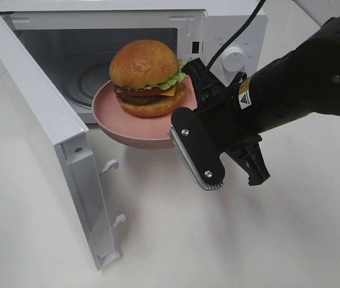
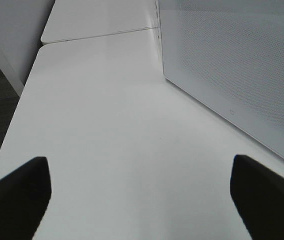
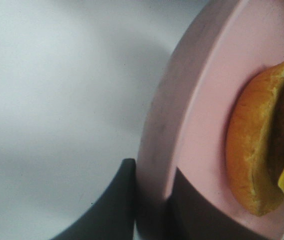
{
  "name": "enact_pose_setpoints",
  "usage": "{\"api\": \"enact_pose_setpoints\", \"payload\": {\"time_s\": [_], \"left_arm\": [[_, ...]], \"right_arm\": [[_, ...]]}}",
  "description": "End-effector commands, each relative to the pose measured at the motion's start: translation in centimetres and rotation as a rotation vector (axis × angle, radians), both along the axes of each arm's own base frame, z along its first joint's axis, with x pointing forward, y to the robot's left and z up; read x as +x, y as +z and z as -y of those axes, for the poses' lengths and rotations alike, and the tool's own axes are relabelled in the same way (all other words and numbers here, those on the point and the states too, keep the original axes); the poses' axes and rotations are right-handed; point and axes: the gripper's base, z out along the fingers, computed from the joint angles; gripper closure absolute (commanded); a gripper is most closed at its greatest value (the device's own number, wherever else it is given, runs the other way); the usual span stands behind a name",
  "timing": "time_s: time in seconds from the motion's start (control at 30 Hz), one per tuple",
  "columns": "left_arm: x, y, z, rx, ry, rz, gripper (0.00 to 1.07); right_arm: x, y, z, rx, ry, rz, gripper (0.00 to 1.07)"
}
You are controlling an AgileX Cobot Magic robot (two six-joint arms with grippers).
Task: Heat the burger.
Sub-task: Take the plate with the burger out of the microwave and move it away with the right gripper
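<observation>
The burger (image 1: pixel 144 75), with a glossy brown bun, lettuce, cheese and a dark patty, sits on a pink plate (image 1: pixel 128 129). The plate hangs in the air just in front of the open microwave (image 1: pixel 229 36). My right gripper (image 1: pixel 184 111) is shut on the plate's right rim. The right wrist view shows this up close: the right gripper (image 3: pixel 154 205) pinches the plate's rim (image 3: pixel 202 100), one finger on each side, with the burger (image 3: pixel 254 150) beside it. My left gripper (image 2: pixel 142 200) is open and empty over bare white table; it does not show in the exterior high view.
The microwave door (image 1: pixel 38 108) stands swung wide open at the left, with its latch hooks facing the plate. The cavity (image 1: pixel 68 60) holds a glass turntable. A dotted white panel (image 2: pixel 232 60) stands close beside the left gripper. A black cable (image 1: pixel 241 24) runs over the microwave.
</observation>
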Motion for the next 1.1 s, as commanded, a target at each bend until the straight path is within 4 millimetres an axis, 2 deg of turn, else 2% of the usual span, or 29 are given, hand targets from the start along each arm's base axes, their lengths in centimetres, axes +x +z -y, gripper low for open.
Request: {"api": "enact_pose_setpoints", "payload": {"time_s": [0.03, 0.53, 1.1], "left_arm": [[-0.2, -0.1, 0.0, -0.009, 0.003, 0.018, 0.17], [-0.2, -0.1, 0.0, -0.009, 0.003, 0.018, 0.17], [-0.2, -0.1, 0.0, -0.009, 0.003, 0.018, 0.17]], "right_arm": [[-0.3, 1.6, 0.4, 0.076, -0.01, 0.066, 1.07], [-2.3, 2.6, 2.1, 0.11, -0.036, 0.075, 1.07], [-5.6, 3.3, 4.9, 0.126, -0.072, 0.067, 1.07]]}}
